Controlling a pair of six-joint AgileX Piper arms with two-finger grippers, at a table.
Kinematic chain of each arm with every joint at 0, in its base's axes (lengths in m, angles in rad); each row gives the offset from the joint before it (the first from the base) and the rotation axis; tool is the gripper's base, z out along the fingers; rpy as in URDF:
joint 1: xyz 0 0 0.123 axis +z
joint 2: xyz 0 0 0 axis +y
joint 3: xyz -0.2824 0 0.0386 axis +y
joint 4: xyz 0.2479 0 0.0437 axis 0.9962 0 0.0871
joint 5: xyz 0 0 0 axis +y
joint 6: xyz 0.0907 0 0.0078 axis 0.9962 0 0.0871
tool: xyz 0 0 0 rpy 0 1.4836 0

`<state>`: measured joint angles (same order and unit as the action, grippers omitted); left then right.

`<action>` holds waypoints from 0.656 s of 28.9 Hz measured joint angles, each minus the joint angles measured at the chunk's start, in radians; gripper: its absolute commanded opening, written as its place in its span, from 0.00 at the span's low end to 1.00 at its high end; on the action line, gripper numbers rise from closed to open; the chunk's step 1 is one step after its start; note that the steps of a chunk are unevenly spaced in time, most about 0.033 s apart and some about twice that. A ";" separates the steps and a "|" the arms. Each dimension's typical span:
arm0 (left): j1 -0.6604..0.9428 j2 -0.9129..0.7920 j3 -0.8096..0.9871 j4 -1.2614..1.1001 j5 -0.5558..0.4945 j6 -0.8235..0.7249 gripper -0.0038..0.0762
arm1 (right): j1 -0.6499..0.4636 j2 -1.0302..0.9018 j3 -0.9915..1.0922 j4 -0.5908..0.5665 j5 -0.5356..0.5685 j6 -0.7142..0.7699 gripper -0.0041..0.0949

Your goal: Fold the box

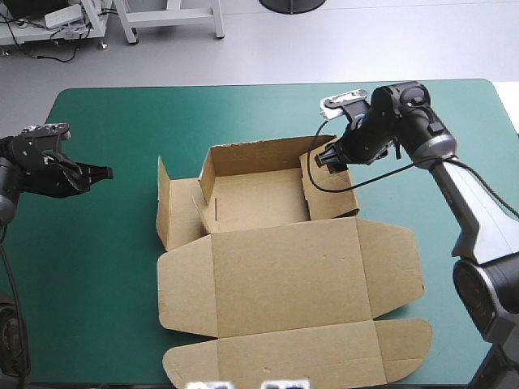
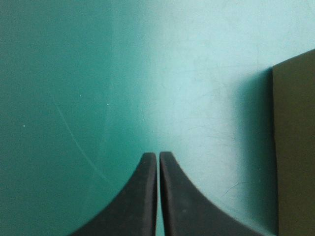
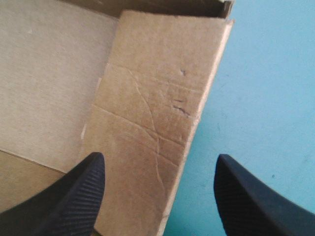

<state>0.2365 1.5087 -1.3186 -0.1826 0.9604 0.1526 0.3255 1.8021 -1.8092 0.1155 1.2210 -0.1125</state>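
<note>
The brown box [image 1: 284, 267] lies mid-table, its tray part toward the far side with walls raised and its wide lid flat toward the front. My right gripper [image 1: 328, 160] is open at the tray's right wall. In the right wrist view the gripper [image 3: 160, 156] straddles that wall [image 3: 157, 93], one finger inside the tray and one outside over the cover. My left gripper [image 1: 101, 173] is shut and holds nothing, well to the left of the box. Ahead of the left gripper [image 2: 158, 153] lies bare cover, with an edge of the box [image 2: 295, 147] off to one side.
The teal-green cover [image 1: 89, 267] shows bare between my left gripper and the box, and again along the far side [image 1: 243, 105]. The lid's flaps reach close to the table's front edge [image 1: 454, 377].
</note>
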 measured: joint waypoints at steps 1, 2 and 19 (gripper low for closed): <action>0.000 0.000 0.000 0.000 0.000 0.000 0.05 | 0.003 -0.019 -0.009 0.008 0.008 0.014 0.65; 0.000 0.000 0.000 0.000 0.000 0.000 0.05 | 0.008 -0.029 -0.011 0.007 0.012 0.022 0.65; 0.000 0.000 0.000 -0.003 -0.007 0.001 0.04 | 0.129 -0.035 0.053 -0.219 0.023 0.205 0.65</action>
<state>0.2365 1.5087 -1.3186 -0.1857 0.9535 0.1536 0.4546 1.7672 -1.7560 -0.1031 1.2436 0.0926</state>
